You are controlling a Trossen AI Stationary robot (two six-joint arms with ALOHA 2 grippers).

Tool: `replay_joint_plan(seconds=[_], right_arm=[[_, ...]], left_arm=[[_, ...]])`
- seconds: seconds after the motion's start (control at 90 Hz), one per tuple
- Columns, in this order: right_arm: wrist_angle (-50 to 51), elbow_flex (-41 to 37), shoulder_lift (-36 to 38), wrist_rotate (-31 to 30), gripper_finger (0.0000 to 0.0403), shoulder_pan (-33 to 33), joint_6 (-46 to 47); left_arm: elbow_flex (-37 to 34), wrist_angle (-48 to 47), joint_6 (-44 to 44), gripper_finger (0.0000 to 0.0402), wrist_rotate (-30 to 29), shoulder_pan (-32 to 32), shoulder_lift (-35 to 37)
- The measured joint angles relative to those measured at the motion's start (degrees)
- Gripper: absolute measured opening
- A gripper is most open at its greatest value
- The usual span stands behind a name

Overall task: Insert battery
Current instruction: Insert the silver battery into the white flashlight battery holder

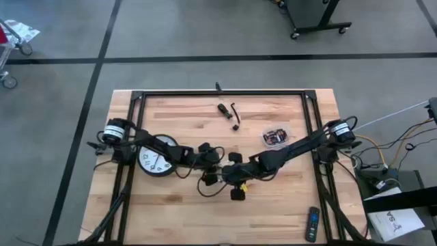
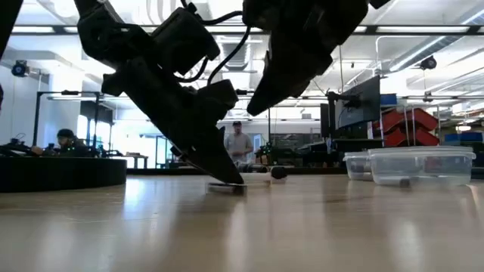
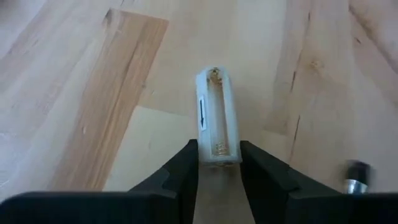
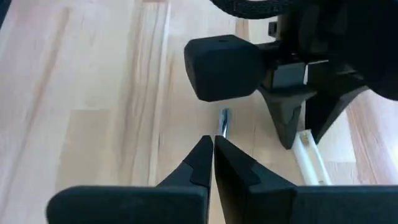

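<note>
Left hand (image 3: 219,163) gripping white battery holder (image 3: 217,115) on table, battery (image 4: 222,122) just beyond closed right hand (image 4: 212,144)

The clock (image 1: 156,160) lies at the table's (image 1: 287,212) nine o'clock. The container (image 1: 276,137) sits at two o'clock, the remote (image 1: 312,224) at five.

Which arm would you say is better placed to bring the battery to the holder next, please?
The right. Its end effector is shut just short of the battery on the table, while the left end effector is occupied gripping the empty white battery holder.
</note>
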State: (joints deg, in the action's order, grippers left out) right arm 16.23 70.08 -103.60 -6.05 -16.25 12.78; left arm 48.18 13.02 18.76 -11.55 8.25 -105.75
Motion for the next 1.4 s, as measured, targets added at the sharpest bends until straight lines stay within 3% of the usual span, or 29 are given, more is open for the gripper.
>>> replay_joint_plan(seconds=[0.411, 0.611, 0.856, 1.022, 1.2, 1.4], right_arm=[[-6.2, -0.2, -6.2, -3.0, 0.0018, -0.1, 4.2], [-13.9, -0.2, -11.1, -3.6, 0.0088, -1.9, 8.0], [-26.6, -0.1, -17.2, -17.3, 0.0188, -4.6, 10.2], [-30.8, -0.2, -20.8, -19.7, 0.0223, -5.8, 14.8], [-30.9, 0.1, -22.5, -24.3, 0.0224, -7.1, 19.6], [-27.4, 0.1, -22.4, -26.5, 0.0182, -8.1, 17.6]], left_arm=[[0.0, -0.1, 0.0, 0.0098, 0.0, 0.0, 0.0], [0.0, -0.7, -0.4, 0.0098, 0.0, 0.0, 0.0], [0.1, -1.5, -2.5, 0.0098, 0.1, -0.1, 0.0], [0.1, -2.0, -3.2, 0.0098, 0.1, -0.1, 0.0], [0.1, -1.9, -3.2, 0.0098, 0.1, -0.1, 0.1], [0.1, -1.6, -3.2, 0.0098, 0.1, -0.1, 0.1]])
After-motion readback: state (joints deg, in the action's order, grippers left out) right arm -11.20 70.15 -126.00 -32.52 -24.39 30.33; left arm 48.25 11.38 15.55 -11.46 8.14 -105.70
